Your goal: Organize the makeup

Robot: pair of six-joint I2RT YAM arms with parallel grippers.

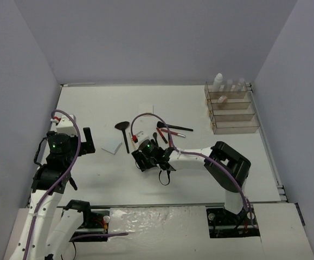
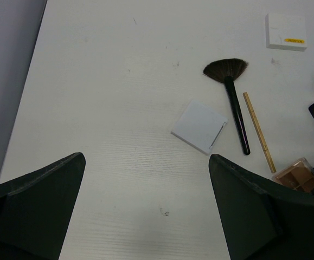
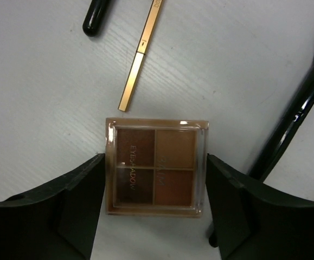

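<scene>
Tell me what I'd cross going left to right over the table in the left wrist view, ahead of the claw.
White square pad → black fan brush → gold pencil → brown palette.

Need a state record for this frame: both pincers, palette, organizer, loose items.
left pincer: open, empty, over bare table
right pincer: open, straddling the eyeshadow palette
palette state: flat on the table, four brown shades, not gripped
organizer: far right of the table; white-capped bottles in the back tier
loose near centre: fan brush, gold pencil, white square pad
</scene>
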